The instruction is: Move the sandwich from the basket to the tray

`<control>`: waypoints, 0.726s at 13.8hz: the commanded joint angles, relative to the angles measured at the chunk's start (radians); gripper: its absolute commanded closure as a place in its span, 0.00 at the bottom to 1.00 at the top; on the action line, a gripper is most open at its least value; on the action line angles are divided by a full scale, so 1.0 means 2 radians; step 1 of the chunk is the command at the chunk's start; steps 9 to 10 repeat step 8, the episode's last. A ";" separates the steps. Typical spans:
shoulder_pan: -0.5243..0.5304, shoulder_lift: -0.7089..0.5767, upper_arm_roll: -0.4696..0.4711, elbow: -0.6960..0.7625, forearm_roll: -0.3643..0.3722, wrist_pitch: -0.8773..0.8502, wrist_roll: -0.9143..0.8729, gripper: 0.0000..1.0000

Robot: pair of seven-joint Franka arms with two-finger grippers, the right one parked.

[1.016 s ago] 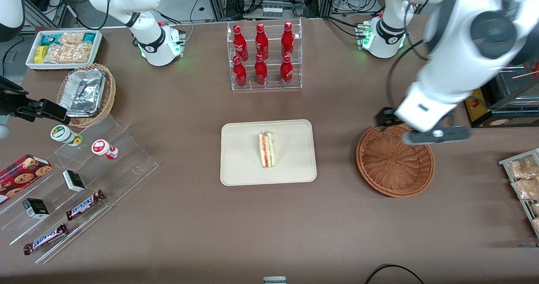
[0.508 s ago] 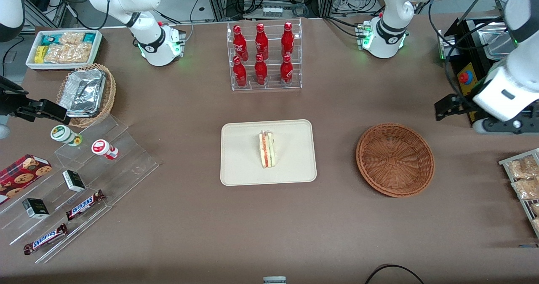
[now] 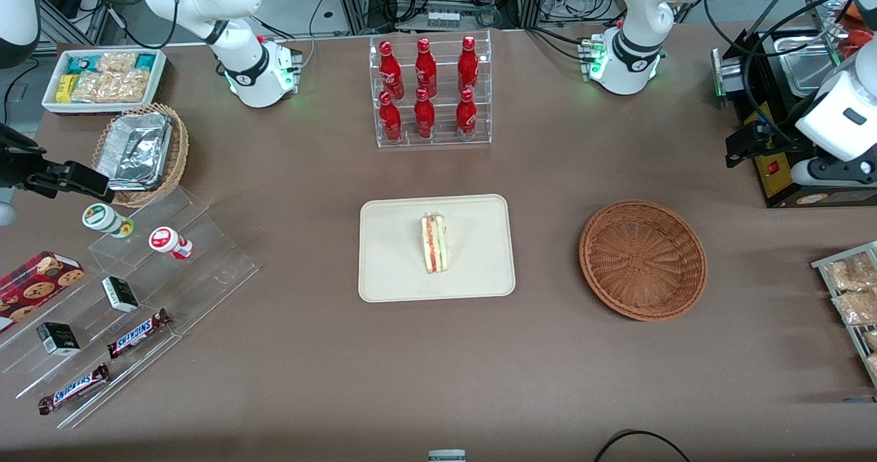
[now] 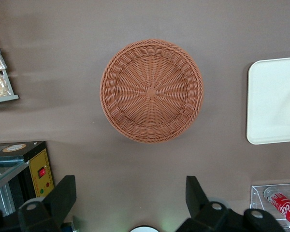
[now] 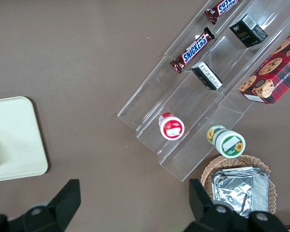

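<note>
Pincer spread wide, gripping nothing, raised well above the surface near the working arm's end. Below it, nearer the front camera, basket with nothing inside. Farther off toward the parked arm's end, tray carrying the sandwich, stood on edge with filling showing. Task apparently done; nothing left but parking the arm. Readable writing: "SNICKERS" on two bars far toward the parked arm's end; white script on the red bottles, too small to read with certainty.

left arm raised, tool seemingly open
</note>
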 commanded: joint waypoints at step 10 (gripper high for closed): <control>0.004 0.011 0.000 0.031 0.002 -0.009 0.003 0.00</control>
